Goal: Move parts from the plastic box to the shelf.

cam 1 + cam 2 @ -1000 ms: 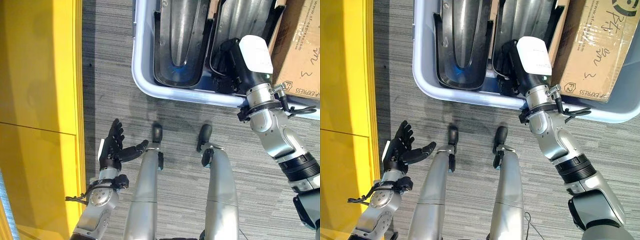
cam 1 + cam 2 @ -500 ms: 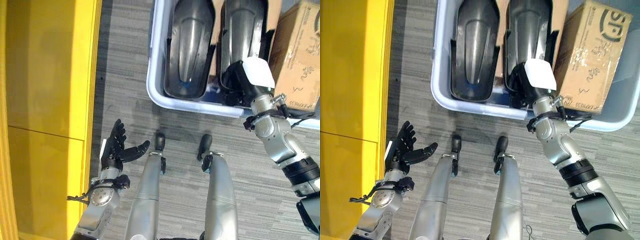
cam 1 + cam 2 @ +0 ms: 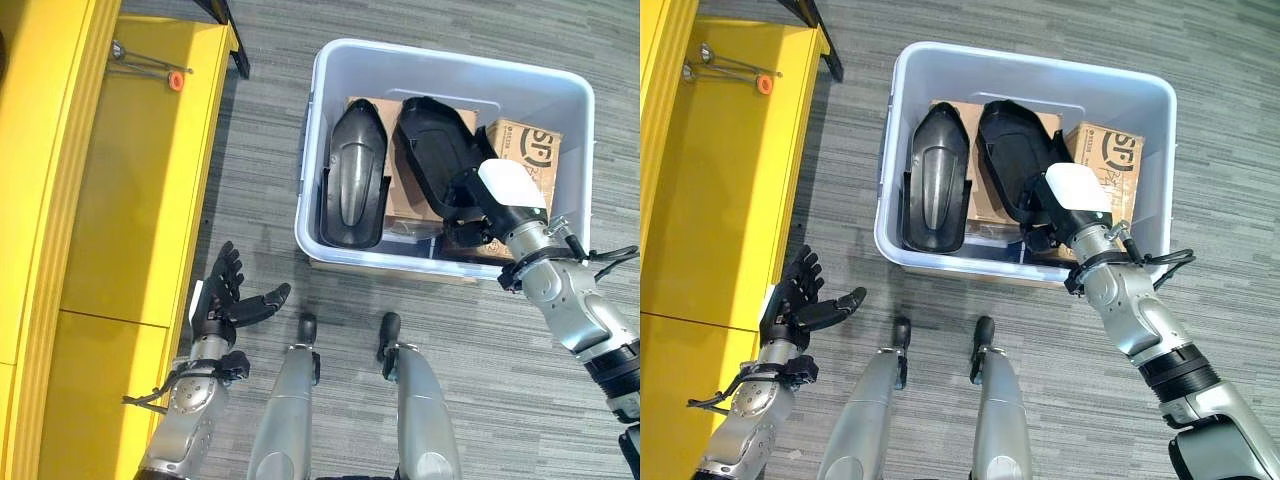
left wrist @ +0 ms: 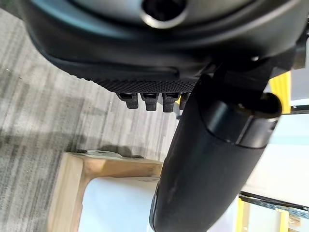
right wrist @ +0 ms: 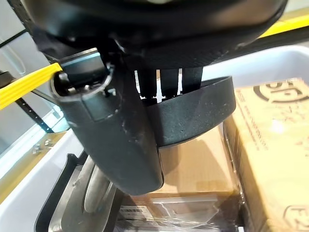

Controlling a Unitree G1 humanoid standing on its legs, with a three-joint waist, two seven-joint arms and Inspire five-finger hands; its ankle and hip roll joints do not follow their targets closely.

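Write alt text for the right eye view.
The robot's right hand grips a black moulded plastic part in a pale grey plastic box, beside a second dark part and cardboard boxes. Its left hand hangs open beside a yellow shelf.

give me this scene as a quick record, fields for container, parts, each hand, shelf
container: pale grey plastic box on a brown base on grey carpet
parts: two black moulded shell parts; left one lies in the box, right one is tilted up in the right hand's grasp
other contents: brown cardboard boxes
right hand: at the box's near side, fingers and thumb closed on the right part's edge
left hand: open, holding nothing, beside the shelf
shelf: yellow shelf left of the box, small metal tool with orange tip on it
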